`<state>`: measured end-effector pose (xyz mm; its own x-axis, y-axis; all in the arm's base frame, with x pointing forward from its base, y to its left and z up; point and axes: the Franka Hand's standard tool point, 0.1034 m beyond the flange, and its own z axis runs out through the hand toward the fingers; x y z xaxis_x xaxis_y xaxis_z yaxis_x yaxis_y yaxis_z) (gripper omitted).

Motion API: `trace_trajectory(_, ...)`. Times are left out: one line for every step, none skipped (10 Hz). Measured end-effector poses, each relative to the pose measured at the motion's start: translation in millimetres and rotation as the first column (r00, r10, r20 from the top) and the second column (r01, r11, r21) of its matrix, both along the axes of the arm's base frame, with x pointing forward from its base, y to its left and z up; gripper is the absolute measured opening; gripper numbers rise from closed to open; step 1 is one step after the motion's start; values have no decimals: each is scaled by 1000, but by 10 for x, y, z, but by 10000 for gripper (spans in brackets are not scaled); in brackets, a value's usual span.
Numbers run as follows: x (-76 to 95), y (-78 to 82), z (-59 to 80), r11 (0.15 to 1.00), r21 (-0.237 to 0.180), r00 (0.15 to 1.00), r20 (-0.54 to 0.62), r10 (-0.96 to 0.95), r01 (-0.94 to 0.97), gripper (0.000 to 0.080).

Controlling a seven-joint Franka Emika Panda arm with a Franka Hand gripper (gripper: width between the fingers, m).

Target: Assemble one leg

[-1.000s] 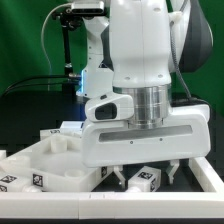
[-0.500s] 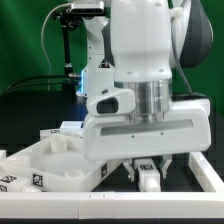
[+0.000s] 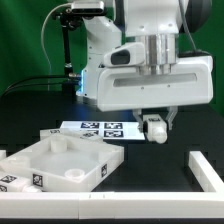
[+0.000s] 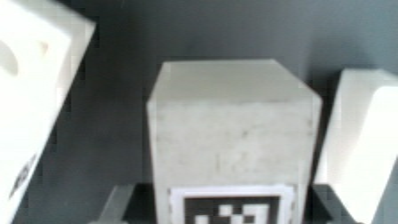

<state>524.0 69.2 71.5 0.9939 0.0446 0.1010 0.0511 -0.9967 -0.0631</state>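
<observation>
Hand grips the leg between its two fingers, and both have risen. A moment ago they were down at the table; now the leg hangs clear above it, just past the marker board toward the exterior view's right. The pick-up looks done; carrying the leg to the tabletop, well apart, probably comes next.

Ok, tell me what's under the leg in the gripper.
The leg, shut in the gripper, hangs with only dark table showing beneath it. The exact spot straight below is covered by the leg itself in the wrist view.
</observation>
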Motion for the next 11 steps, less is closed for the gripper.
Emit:
trace_trajectory(17, 4, -14, 1000, 0, 1000, 0, 0, 0, 281)
trace_trajectory(15, 6, -13, 1000, 0, 1000, 0, 1, -1, 281)
trace_trajectory(12, 6, -17, 1000, 0, 1000, -1, 1, -1, 281)
trace_trajectory(-4, 13, -15, 1000, 0, 1000, 4, 1, -1, 281)
trace_trajectory(-129, 43, -12, 1000, -2, 999, 31, 7, -7, 281)
trace_trajectory(-361, 66, -38, 1000, -7, 999, 48, 11, -10, 281)
trace_trajectory(-645, 112, -147, 1000, -10, 996, 85, 14, -13, 281)
trace_trajectory(-921, 190, -333, 1000, -12, 996, 83, 19, -18, 281)
trace_trajectory(-1034, 303, -481, 999, -12, 997, 75, 30, -29, 281)
trace_trajectory(-1053, 356, -550, 999, -13, 997, 64, 38, -37, 281)
trace_trajectory(-1032, 338, -532, 999, -14, 997, 68, 41, -40, 281)
